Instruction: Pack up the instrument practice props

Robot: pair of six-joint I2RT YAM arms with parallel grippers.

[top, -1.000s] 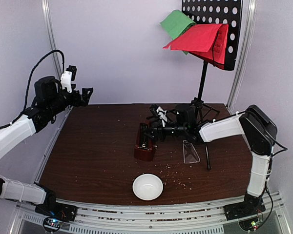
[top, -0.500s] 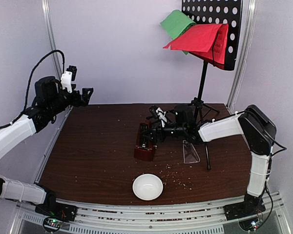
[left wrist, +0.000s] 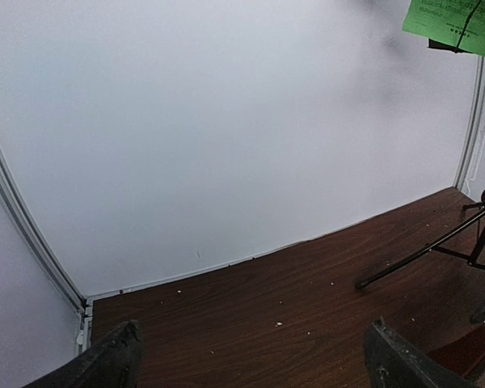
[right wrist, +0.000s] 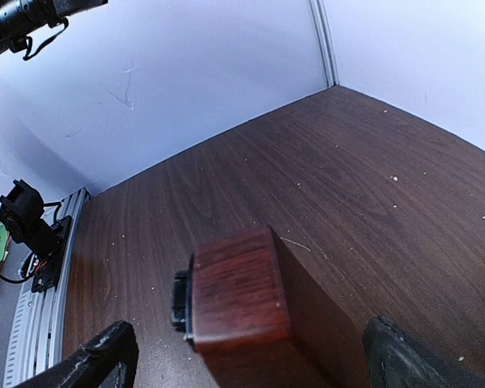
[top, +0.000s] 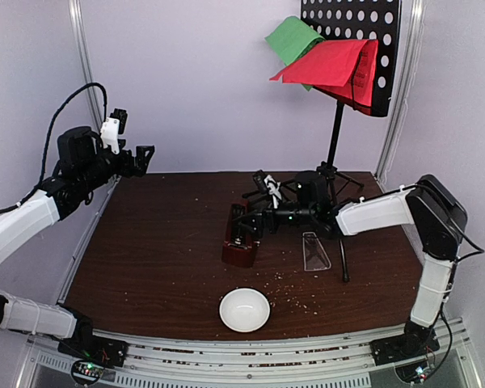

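The dark red-brown metronome (top: 242, 236) stands mid-table; the right wrist view shows its top (right wrist: 238, 295). Its clear wedge cover (top: 314, 251) lies to its right. My right gripper (top: 247, 220) is open at the metronome's top, with one finger on each side, apart from it (right wrist: 250, 364). The black perforated music stand (top: 364, 40) rises at the back right on its tripod and holds the green sheet (top: 293, 38) and the red sheet (top: 331, 63). My left gripper (top: 143, 158) is open and empty, raised at the back left (left wrist: 250, 368).
A small white bowl (top: 244, 309) sits near the front edge. Tripod legs (left wrist: 428, 250) spread over the table's back right, one reaching down near the cover. White walls with metal rails close in the left, back and right. Crumbs dot the wood.
My right arm has drawn back slightly to the right, its jaws still astride the metronome's top. The metronome, cover and left arm have not moved.
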